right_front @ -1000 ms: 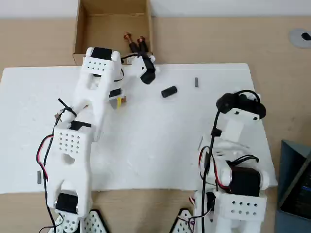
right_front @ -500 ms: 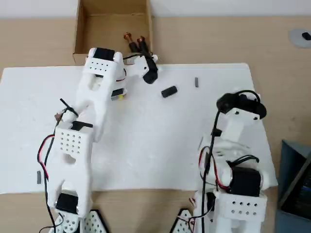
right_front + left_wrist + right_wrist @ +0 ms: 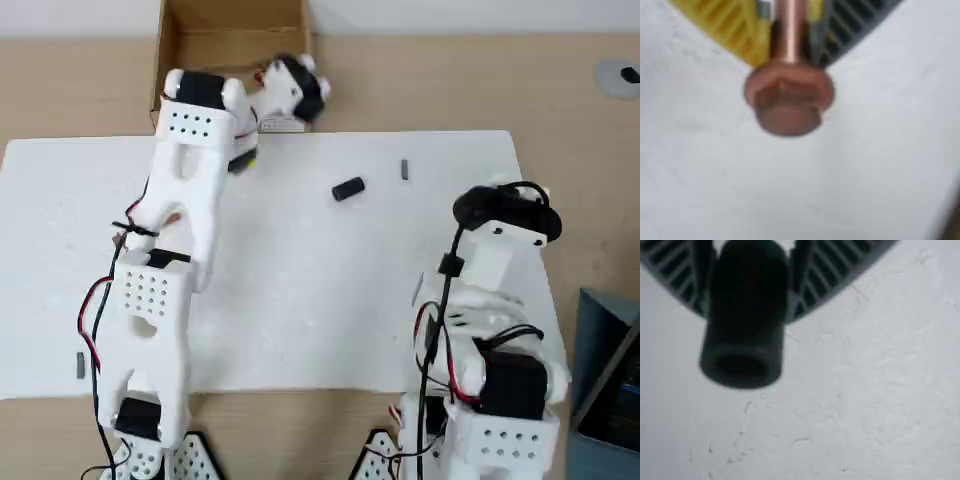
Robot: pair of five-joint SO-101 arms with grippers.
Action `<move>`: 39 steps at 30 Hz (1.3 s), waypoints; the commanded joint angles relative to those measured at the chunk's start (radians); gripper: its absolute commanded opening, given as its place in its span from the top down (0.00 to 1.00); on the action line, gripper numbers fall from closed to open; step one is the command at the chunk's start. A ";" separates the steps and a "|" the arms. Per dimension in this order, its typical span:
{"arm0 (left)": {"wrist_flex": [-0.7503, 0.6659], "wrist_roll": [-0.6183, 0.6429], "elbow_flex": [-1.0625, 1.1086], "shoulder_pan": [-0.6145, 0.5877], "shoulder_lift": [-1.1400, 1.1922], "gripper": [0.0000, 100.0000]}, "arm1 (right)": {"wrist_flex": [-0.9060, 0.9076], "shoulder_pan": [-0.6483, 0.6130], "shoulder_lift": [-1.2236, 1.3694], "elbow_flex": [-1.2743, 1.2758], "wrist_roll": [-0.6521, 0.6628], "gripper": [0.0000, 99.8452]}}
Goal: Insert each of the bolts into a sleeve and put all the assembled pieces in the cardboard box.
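In the left wrist view my left gripper [image 3: 789, 52] is shut on a copper bolt [image 3: 788, 97], whose hex head points at the camera, with a white surface behind it. From above, the left gripper [image 3: 290, 90] hangs over the right wall of the cardboard box [image 3: 190, 50]. A copper bolt head [image 3: 260, 75] peeks out beside it inside the box. My right gripper [image 3: 747, 287] is shut on a black sleeve [image 3: 743, 345] just over the white mat. The right arm [image 3: 497, 215] stands near the mat's right edge. One loose black sleeve [image 3: 348, 188] lies on the mat [image 3: 320, 300].
A small grey piece [image 3: 405, 170] lies on the mat beyond the loose sleeve, and another [image 3: 80, 365] rests at the mat's left edge. A dark bin [image 3: 605, 380] stands at the far right. Bare mat stretches between the two arms.
The left arm has stretched toward the mat's far edge, and its gripper has swung over the box's right wall. The right arm has barely shifted.
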 commanded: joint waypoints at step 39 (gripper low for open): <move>0.014 0.664 -0.138 0.101 -0.875 1.00 | 0.126 -0.093 -0.010 -0.314 0.124 0.99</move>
